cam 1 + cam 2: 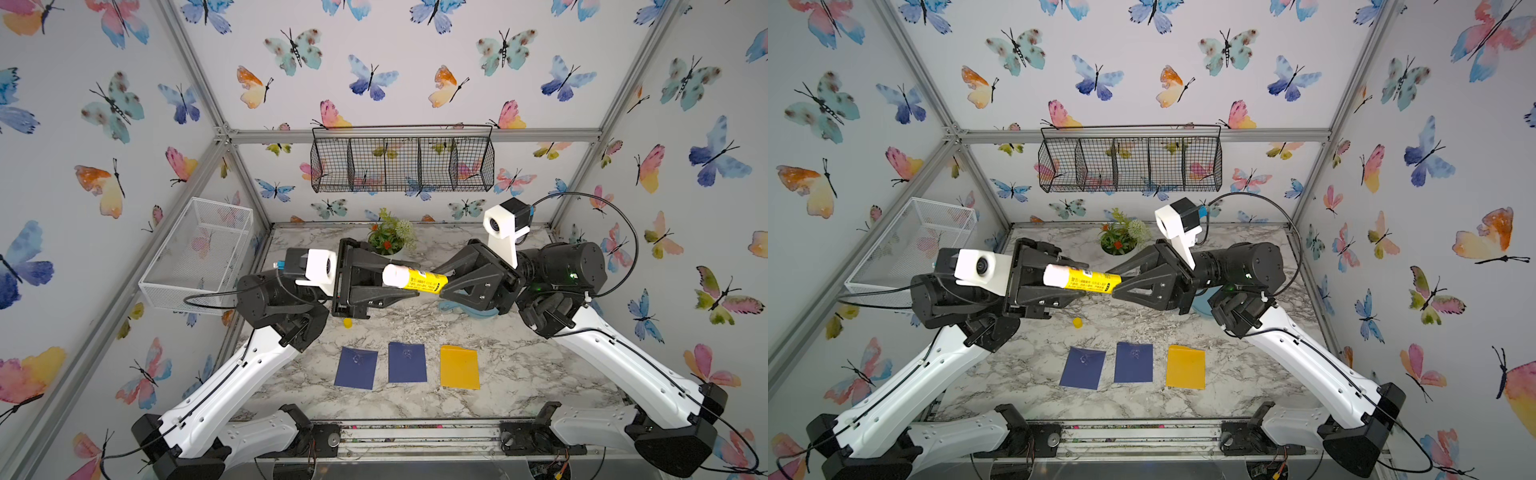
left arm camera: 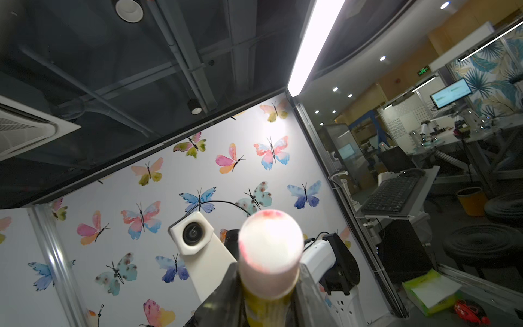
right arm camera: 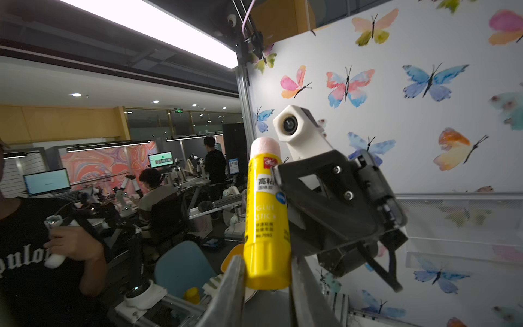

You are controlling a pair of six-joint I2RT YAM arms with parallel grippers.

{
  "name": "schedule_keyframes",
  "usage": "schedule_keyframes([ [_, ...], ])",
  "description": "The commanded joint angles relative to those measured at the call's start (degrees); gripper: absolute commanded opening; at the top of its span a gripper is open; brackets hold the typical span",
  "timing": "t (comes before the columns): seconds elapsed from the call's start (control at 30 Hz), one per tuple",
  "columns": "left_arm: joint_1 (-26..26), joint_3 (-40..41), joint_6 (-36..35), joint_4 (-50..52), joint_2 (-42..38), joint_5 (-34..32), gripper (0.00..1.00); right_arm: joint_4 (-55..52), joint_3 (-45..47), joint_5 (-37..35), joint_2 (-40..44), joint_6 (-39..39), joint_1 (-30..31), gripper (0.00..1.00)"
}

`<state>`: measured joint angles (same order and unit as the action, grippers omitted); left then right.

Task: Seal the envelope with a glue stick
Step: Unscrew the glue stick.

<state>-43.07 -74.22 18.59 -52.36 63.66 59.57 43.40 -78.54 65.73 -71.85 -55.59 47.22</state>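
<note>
We see the left fingers (image 1: 386, 296) closed on the white-tipped end of the yellow cylindrical plastic glue stick (image 1: 419, 281), held aloft above the far half of the marbled desk (image 1: 519, 365); the right fingers (image 1: 455, 262) grip its yellow base.

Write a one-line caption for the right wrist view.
Right gripper holds the uncapped glue stick by its base; left gripper clamps its body.

Top views look down; wrist views share the glue stick (image 2: 270, 252) (image 3: 267, 215).
</note>
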Motion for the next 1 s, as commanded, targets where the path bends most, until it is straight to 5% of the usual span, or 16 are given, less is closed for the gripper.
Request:
schedule_keyframes([
  [0.0, -1.29, -3.93, -7.17, 2.27, -2.39, 14.02, 0.00, 3.17, 0.14, 5.37, -1.63, -11.38, -1.04, 0.01],
  [0.13, -1.94, -5.25, -14.49, 12.25, -3.17, 12.39, 0.00, 4.04, 0.58, 5.08, -2.52, -14.77, -1.08, 0.10],
  [0.2, -2.10, -3.57, -15.13, 12.13, -4.22, 8.48, 0.00, 3.37, 0.80, 3.52, -1.84, -11.80, -1.08, 0.34],
  [0.4, -2.36, 4.10, -7.18, 2.21, -6.79, -9.70, 0.00, -15.55, -2.49, -6.21, 3.08, 13.40, -1.06, 0.54],
  [0.5, -2.30, 5.17, 0.10, -0.35, -6.49, -18.67, 0.00, -14.60, 0.45, -14.83, 6.77, 21.65, -1.04, 0.61],
  [0.7, -2.29, 8.35, 15.81, -2.79, -6.35, -35.91, 0.00, -13.17, 3.32, -25.18, 9.52, 40.12, -1.07, 0.63],
  [0.97, -2.31, 6.76, 24.92, 5.59, -5.83, -42.70, 0.00, -10.95, 1.05, -26.79, 4.98, 62.14, -1.08, 0.63],
])
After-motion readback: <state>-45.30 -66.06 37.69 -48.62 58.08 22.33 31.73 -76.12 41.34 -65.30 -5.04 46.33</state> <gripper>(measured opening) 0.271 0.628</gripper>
